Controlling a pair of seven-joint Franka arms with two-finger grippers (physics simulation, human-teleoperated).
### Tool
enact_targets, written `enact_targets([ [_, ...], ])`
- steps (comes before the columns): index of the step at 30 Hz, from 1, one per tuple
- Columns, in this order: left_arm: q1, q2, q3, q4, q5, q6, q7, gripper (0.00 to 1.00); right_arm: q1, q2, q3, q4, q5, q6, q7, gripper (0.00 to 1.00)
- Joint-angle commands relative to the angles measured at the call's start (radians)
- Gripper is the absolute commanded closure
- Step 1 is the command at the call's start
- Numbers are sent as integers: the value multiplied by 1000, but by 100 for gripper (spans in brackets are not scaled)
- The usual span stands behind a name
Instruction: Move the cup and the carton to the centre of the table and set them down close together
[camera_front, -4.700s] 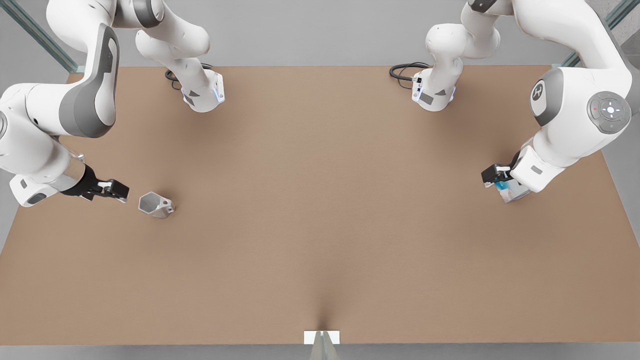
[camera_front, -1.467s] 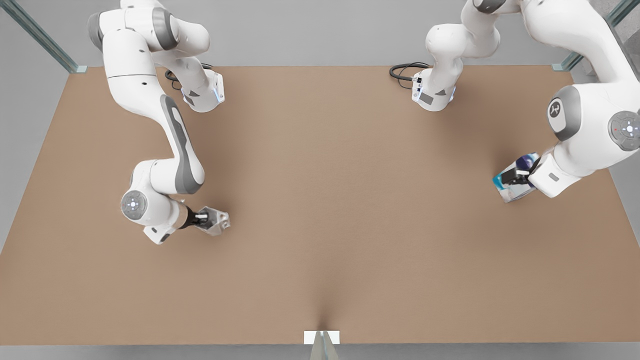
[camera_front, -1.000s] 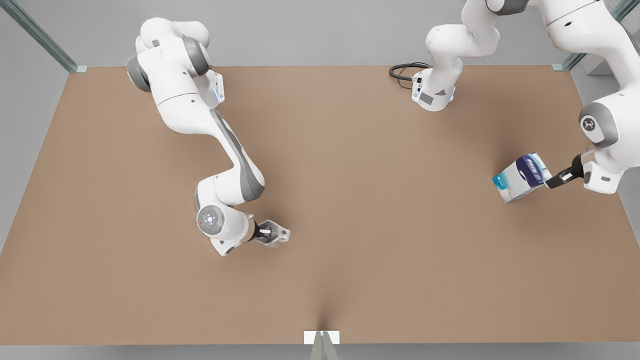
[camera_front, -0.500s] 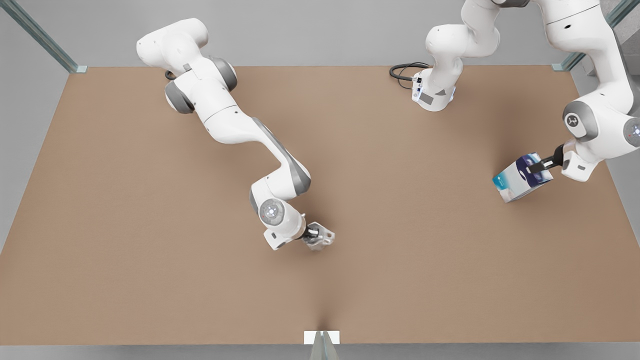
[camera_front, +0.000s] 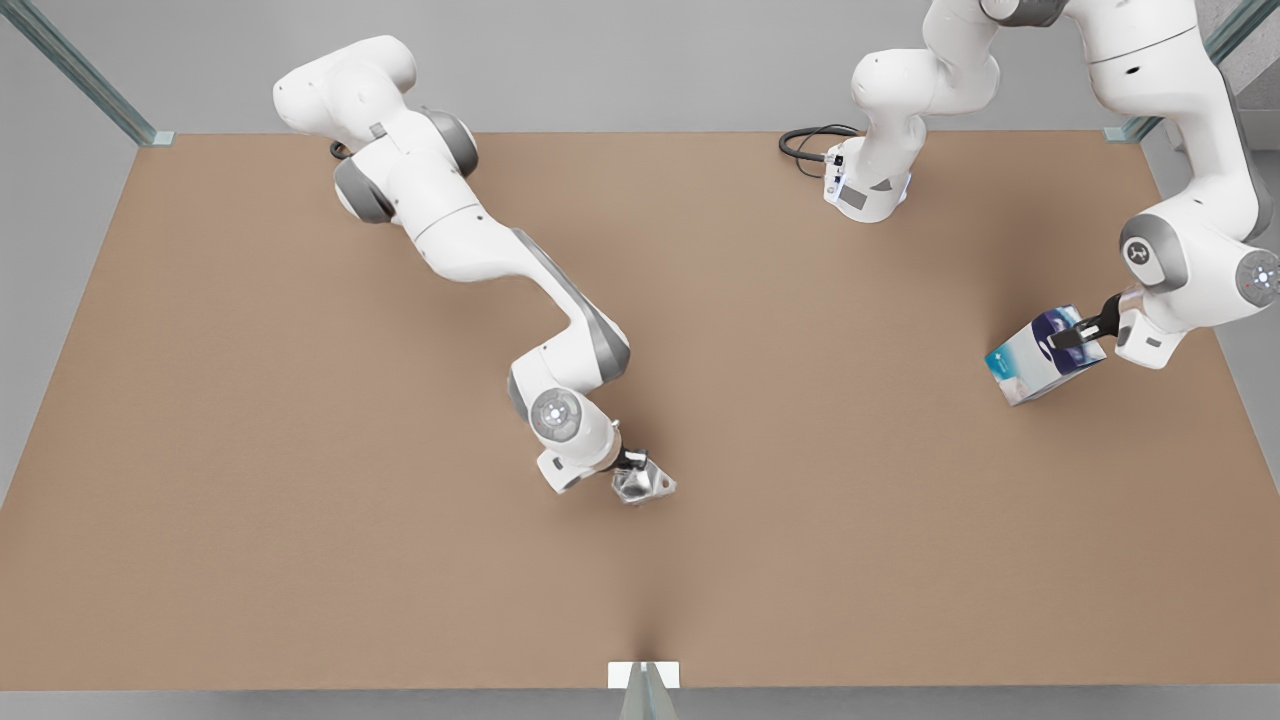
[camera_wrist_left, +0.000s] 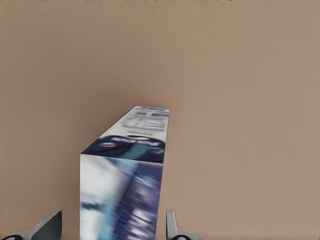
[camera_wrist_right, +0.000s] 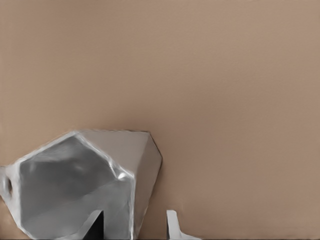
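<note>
1. The right gripper (camera_front: 634, 470) is near the middle of the counter (camera_front: 300, 500). It has let go of the cup (camera_front: 642, 485). One finger (camera_wrist_right: 95, 225) is inside the cup's mouth and the other finger (camera_wrist_right: 172, 225) is outside the wall, but the fingers are not pinched on the wall.
2. The cup is small, shiny and grey, with flat, angled sides and a wide mouth. It sits at the tip of the fingers. It rests on the counter.
3. The left gripper (camera_front: 1075, 333) is far over on the front view's right. Its fingers (camera_wrist_left: 170, 225) sit on both sides of the carton (camera_front: 1045, 355), spread a bit wider than the box. A gap shows on one side, so they are not yet squeezing it.
4. The carton is a white box with teal and dark blue print. It stands on the counter, and its long side points away from the fingers.
5. The carton is well apart from the cup. The big thing for the next move looks like this: the left gripper is the near one, and it must close on the carton and bring it across to the cup.
</note>
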Motion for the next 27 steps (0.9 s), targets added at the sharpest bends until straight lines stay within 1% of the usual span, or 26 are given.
enact_targets([
  [1, 1, 0, 0, 0, 0, 0, 0, 0, 0, -11, 0, -1, 1, -1, 0, 36],
  [7, 1, 26, 0, 0, 0, -6, 3, 0, 0, -84, -3, -7, 3, -45, -3, 34],
  [8, 1, 28, 0, 0, 0, -8, 3, 0, -12, -153, -9, -79, 3, -41, -12, 31],
  [9, 1, 34, 0, 0, 0, -8, 3, 0, -32, -230, -38, -131, -7, -41, -25, 21],
  [10, 1, 40, 0, 0, 0, -8, 5, 0, -55, -290, -49, -183, 0, -47, -35, 0],
  [11, 1, 46, 0, 0, 0, -5, 5, 0, -63, -369, -92, -272, -2, -48, -41, 0],
  [12, 1, 52, 0, -2, 0, -3, 5, 11, -69, -443, -136, -341, -3, -70, -110, 0],
  [13, -1, 55, 0, -3, 0, -3, 5, 30, -113, -494, -142, -355, -5, -143, -176, 0],
  [14, -1, 61, 0, -3, -1, -3, 5, 31, -161, -547, -142, -358, -7, -217, -219, 0],
  [15, -1, 64, -1, -3, -1, -5, 2, 44, -199, -604, -141, -390, -13, -239, -282, 0],
  [16, -1, 64, -1, -3, -1, -8, 2, 48, -253, -655, -139, -444, -33, -240, -316, 0],
  [17, -1, 63, 0, -3, -1, -8, 0, 49, -319, -698, -138, -485, -31, -240, -397, 0],
  [18, -2, 61, -1, -2, -1, -12, -3, 48, -391, -758, -138, -538, -31, -242, -512, 0],
  [19, -4, 51, -15, 3, -1, -12, -66, 42, -448, -784, -138, -542, -42, -306, -644, 0],
  [20, -5, 34, -47, 9, -3, -21, -135, 40, -509, -793, -138, -538, -57, -323, -678, 0],
  [22, -5, 11, -112, 32, -6, -37, -258, 39, -528, -802, -139, -499, -112, -406, -712, 0],
  [24, -21, -2, -221, 55, -135, -40, -500, 37, -532, -778, -141, -478, -114, -410, -710, 0],
  [25, -97, -3, -254, 104, -230, -67, -673, 37, -540, -776, -142, -450, -115, -410, -707, 0],
  [26, -156, 1, -317, 165, -273, -100, -851, 35, -541, -764, -142, -427, -120, -410, -706, 0],
  [27, -200, 29, -452, 233, -273, -101, -1078, 35, -569, -767, -144, -417, -117, -407, -701, 0],
])
